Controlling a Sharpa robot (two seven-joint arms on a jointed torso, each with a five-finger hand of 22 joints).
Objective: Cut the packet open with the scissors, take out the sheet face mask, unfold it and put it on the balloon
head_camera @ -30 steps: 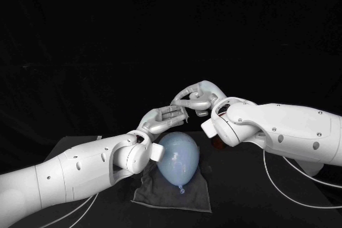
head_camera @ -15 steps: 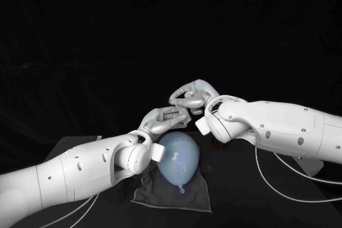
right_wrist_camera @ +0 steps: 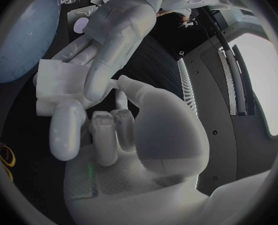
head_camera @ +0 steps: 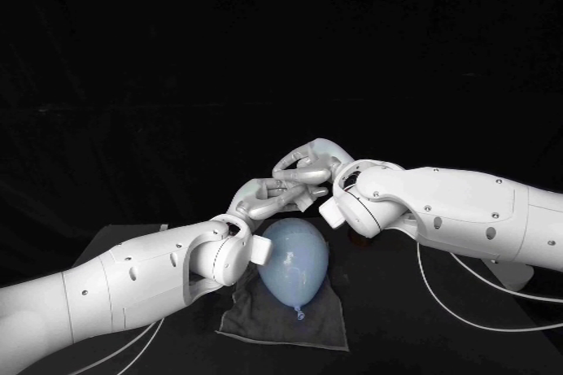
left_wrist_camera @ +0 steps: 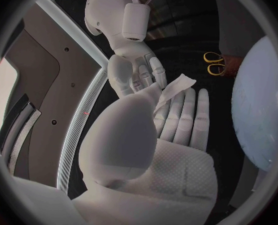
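Observation:
A pale blue balloon (head_camera: 291, 261) lies on a grey cloth (head_camera: 287, 324) on the black table. Above its far end my two hands meet. The folded white sheet face mask (left_wrist_camera: 175, 90) sits between the thumb and fingers of my left hand (head_camera: 268, 198). My right hand (head_camera: 307, 167) pinches the same mask (right_wrist_camera: 56, 80) from the other side, its thumb pressed against the folded edge. In the right wrist view the fingers of my left hand (right_wrist_camera: 120, 27) lie across the mask. Both hands hang above the table, clear of the balloon (left_wrist_camera: 261, 105).
Scissors with yellow handles (left_wrist_camera: 215, 64) lie on the table to the right of the balloon, next to a brownish object (left_wrist_camera: 234, 62). Small pale scraps (right_wrist_camera: 82, 22) lie on the table past the balloon (right_wrist_camera: 20, 35). White cables trail on the table under my right arm (head_camera: 469, 310).
My right hand has moved in a little towards my left hand, and the two still meet on the mask. The balloon and cloth have not moved.

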